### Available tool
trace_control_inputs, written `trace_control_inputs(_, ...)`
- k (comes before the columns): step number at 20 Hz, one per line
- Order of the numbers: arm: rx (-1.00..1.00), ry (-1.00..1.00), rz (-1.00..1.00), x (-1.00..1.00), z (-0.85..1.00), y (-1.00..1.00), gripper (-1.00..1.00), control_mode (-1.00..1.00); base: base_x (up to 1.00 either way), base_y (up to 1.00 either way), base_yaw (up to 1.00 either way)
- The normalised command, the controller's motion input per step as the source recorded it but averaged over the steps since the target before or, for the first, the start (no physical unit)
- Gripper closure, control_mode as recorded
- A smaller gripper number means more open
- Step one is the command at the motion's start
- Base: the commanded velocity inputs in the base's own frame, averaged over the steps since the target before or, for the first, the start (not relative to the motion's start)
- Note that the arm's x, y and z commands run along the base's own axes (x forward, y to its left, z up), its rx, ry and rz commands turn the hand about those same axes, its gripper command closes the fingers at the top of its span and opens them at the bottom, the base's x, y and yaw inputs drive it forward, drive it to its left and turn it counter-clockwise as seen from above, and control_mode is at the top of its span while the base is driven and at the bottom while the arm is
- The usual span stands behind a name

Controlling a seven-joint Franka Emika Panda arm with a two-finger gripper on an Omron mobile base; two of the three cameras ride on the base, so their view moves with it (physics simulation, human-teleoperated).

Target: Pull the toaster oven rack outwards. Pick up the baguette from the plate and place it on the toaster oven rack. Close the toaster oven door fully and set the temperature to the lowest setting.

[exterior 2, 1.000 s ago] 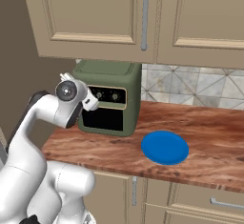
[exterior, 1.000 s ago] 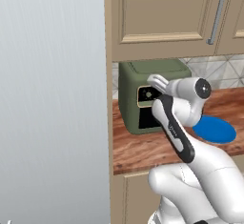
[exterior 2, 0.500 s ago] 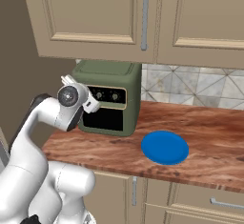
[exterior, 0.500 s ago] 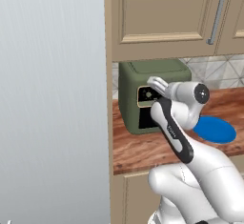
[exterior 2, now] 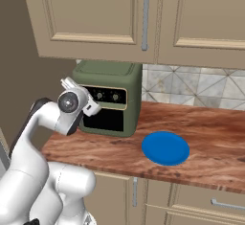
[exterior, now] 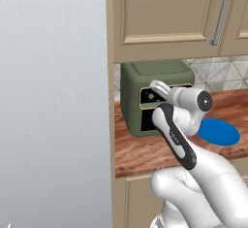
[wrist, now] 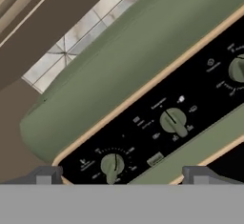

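Beige wall cabinets (exterior 2: 91,13), wooden counter (exterior 2: 210,138), grey patterned tile backsplash (exterior 2: 191,87)

The supporting surface is a wood-grain countertop (exterior 2: 206,138) running along a tiled back wall, above beige base cabinets. The toaster oven (exterior 2: 111,97) stands directly on it at the left end, against the wall, with its door closed. The plate (exterior 2: 165,148) lies flat on the countertop to the right of the toaster oven, nearer the front edge and apart from it; its blue face is bare.
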Motion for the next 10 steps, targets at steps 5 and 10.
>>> trace_control_inputs(5,0.00,-0.04,0.00,0.01,-0.12,0.09,-1.00,-1.00,0.00,0.00,0.00)
trace_control_inputs(10,0.00,-0.04,0.00,0.05,-0.06,0.12,-1.00,-1.00,0.00,0.00,0.00)
